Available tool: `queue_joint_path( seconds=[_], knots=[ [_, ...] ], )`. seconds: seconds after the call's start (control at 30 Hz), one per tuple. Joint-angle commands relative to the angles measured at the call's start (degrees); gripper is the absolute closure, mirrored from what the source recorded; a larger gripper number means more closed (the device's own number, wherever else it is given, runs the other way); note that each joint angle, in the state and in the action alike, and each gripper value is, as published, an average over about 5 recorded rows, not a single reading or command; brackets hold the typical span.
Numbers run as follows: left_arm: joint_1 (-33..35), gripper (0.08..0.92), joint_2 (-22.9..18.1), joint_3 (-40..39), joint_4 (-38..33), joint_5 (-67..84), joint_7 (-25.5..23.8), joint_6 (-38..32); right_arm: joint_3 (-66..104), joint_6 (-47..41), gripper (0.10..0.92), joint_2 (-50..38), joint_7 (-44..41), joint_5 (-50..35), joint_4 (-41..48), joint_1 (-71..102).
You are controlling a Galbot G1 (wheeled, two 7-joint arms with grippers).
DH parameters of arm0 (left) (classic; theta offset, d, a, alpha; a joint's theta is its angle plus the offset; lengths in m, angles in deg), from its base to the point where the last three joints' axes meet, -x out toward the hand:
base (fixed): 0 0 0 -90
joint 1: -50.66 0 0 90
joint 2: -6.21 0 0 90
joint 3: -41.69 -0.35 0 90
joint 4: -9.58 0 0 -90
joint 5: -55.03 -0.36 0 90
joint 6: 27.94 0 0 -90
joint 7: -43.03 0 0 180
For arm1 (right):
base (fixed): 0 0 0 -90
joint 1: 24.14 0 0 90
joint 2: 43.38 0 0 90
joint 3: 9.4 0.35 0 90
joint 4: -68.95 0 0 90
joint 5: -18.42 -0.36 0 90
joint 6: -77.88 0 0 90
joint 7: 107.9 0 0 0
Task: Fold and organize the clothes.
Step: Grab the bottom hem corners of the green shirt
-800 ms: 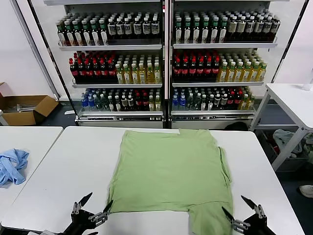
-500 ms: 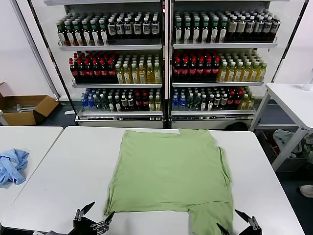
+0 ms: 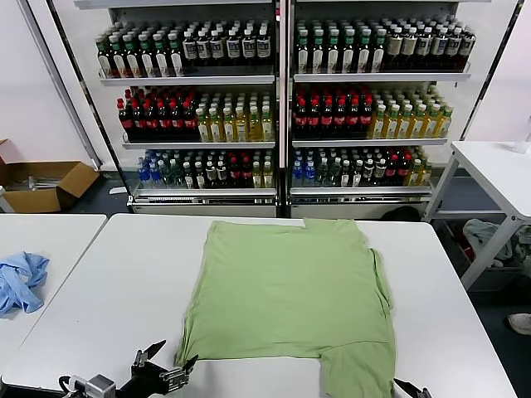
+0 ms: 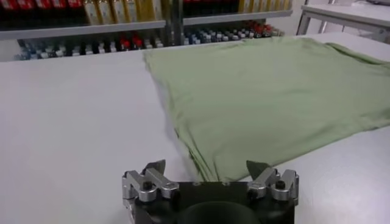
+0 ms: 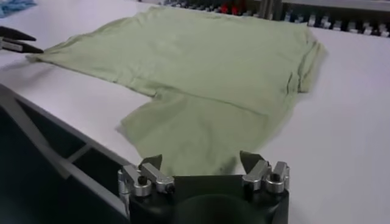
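On the white table point(image 3: 124, 282) the light green shirt point(image 3: 290, 286) is lying flat and plain side up, already partly folded, its far edge reaching toward the table's back edge and one flap point(image 3: 357, 369) hanging down to the near edge on the robot's right side. A sleeve fold is showing along the shirt's right border. Near the shirt's near left corner the left gripper point(image 3: 166, 369) is hovering low over the table with its fingers spread wide and nothing between them; the left wrist view is showing that corner lying just ahead of the gripper point(image 4: 210, 173). At the table's near right corner the right gripper point(image 3: 412, 388) is barely peeking into the head view; its wrist camera is showing its jaws parted and empty point(image 5: 201, 167), with the shirt's flap just beyond them. Off on a neighbouring table point(image 3: 58, 236) to the left a light blue cloth point(image 3: 21, 280) is lying crumpled. Behind the tables, drink coolers point(image 3: 282, 108) are standing full of bottles.
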Motion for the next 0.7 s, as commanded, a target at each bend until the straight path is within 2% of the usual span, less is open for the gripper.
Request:
queue_joint_path(
  seconds=[0.03, 0.17, 0.5, 0.6, 0.7],
  knots=[
    [-3.7, 0.191, 0.8, -2.0, 2.0, 1.3, 0.0, 0.8, -0.4, -0.6, 0.445, -0.3, 0.1, -0.1, 0.3, 0.6],
    [-2.9, 0.265, 1.0, -2.1, 2.3, 1.3, -0.4, 0.9, 0.3, -0.5, 0.566, -0.4, 0.1, -1.0, 0.5, 0.6],
    [-1.0, 0.549, 1.0, -2.8, 2.2, 1.8, -0.2, 3.1, 1.0, -0.3, 0.852, -0.4, 0.3, -2.9, 0.5, 0.4],
    [-1.1, 0.634, 0.8, -2.8, 2.2, 1.9, -0.2, 3.0, 1.4, 0.1, 0.909, -0.4, 0.3, -3.9, 0.3, 0.3],
    [-1.2, 0.719, 0.6, -2.8, 2.0, 2.1, -0.2, 2.8, 1.7, 1.2, 0.919, -0.4, 0.2, -5.6, 0.4, -0.2]
  ],
)
